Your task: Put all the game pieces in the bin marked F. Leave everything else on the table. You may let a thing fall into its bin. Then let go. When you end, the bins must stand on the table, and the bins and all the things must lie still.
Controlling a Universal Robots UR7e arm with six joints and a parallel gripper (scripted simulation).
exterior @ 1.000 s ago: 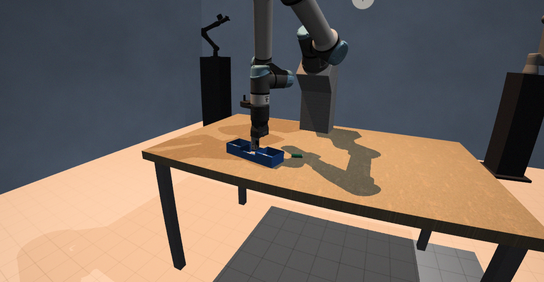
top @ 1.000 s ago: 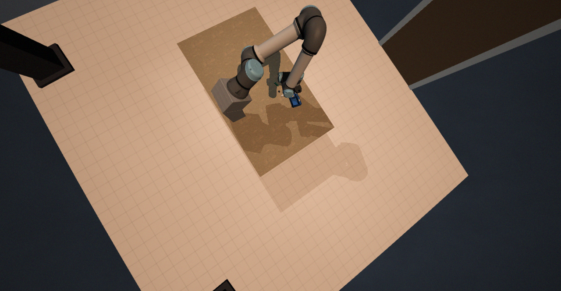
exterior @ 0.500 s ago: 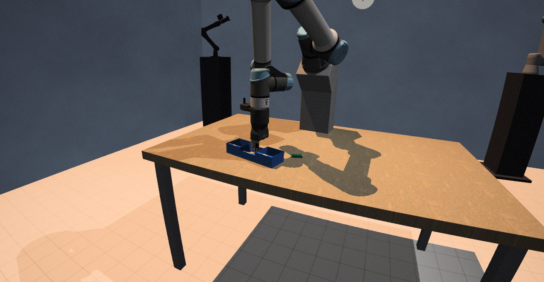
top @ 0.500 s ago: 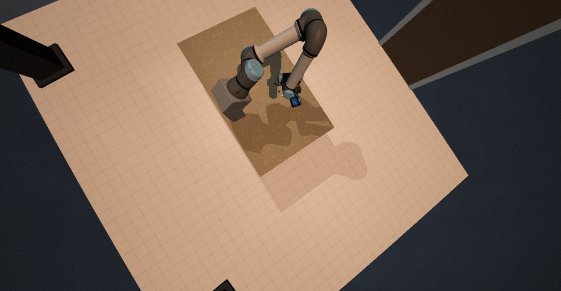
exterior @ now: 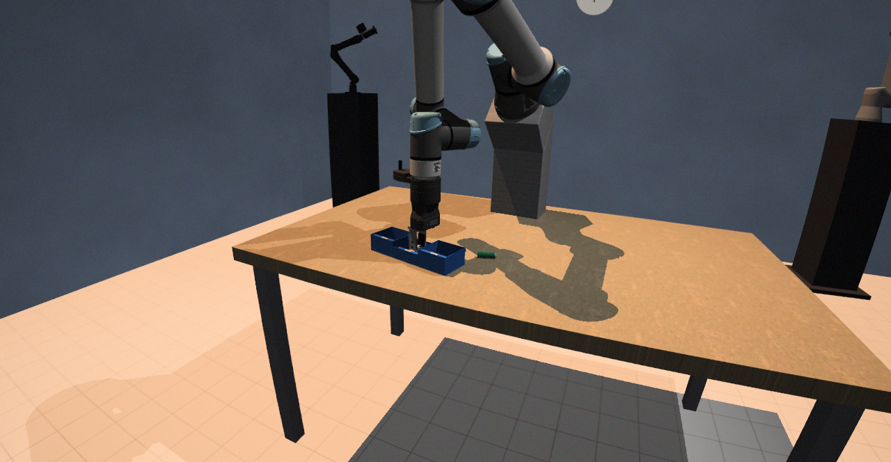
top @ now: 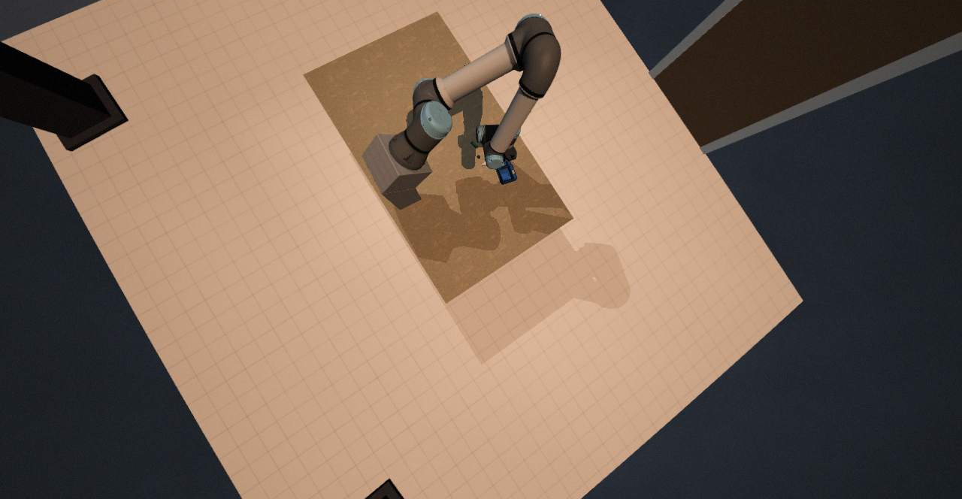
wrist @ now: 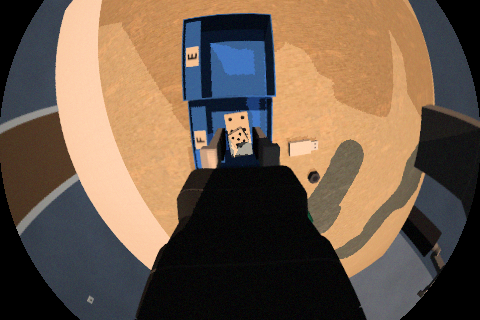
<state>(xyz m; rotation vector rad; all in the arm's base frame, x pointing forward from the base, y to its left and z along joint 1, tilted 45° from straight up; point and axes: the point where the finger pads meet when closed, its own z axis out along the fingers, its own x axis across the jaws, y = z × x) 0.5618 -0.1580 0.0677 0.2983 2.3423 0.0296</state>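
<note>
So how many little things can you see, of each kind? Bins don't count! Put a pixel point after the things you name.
Dotted game pieces point(wrist: 238, 135): 2
White USB stick point(wrist: 299, 148) point(top: 483, 164): 1
Small black thing point(wrist: 313, 177) point(top: 478, 156): 1
Green thing point(wrist: 310, 217) point(exterior: 486, 255) point(top: 474, 144): 1
Total I can see: 5

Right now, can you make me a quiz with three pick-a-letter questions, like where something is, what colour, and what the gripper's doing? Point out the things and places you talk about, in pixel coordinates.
1. Where is the white USB stick point(wrist: 300, 148)?
A in bin E
B on the table
C in bin F

2. What colour are the bins?
A blue
B red
C yellow

3. How is the gripper point(exterior: 416, 248) point(wrist: 239, 137)?
A shut tight
B open
C out of sight

1 B: it lies on wood beside bin F point(wrist: 198, 122).
2 A: bin E point(wrist: 192, 80) and bin F have blue walls.
3 B: its fingers stand apart, clear of the die point(wrist: 238, 137).
</note>
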